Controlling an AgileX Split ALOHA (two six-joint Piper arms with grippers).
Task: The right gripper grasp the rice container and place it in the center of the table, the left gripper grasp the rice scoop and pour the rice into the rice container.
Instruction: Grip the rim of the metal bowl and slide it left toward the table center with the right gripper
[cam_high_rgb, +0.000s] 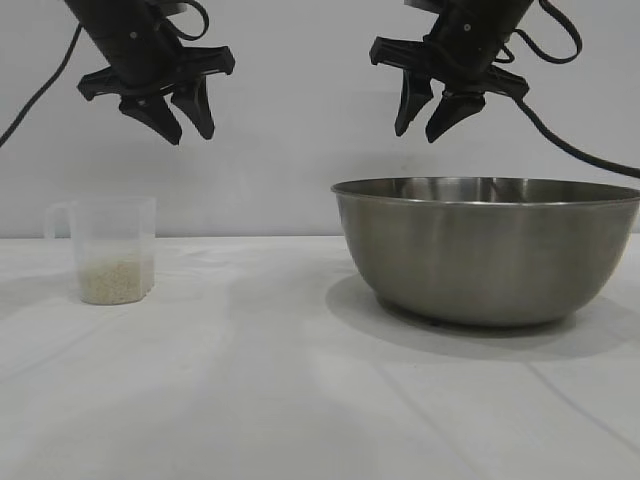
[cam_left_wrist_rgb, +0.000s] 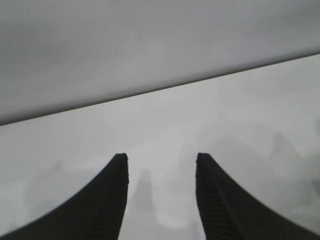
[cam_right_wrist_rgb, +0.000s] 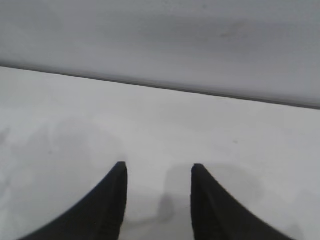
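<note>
The white-clothed counter (cam_high_rgb: 300, 400) is filling the lower frame. The rice container (cam_high_rgb: 488, 250) is sitting at right, the rice scoop (cam_high_rgb: 112, 250) with rice (cam_high_rgb: 114, 283) at left. The left gripper (cam_high_rgb: 185, 120) and right gripper (cam_high_rgb: 432, 118) are hanging above, jaws apart, empty.

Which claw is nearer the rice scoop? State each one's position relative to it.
Left. The left claw hangs open in the air just above the rice scoop, slightly to its right. The right claw hangs open over the rice container, far to the scoop's right.
</note>
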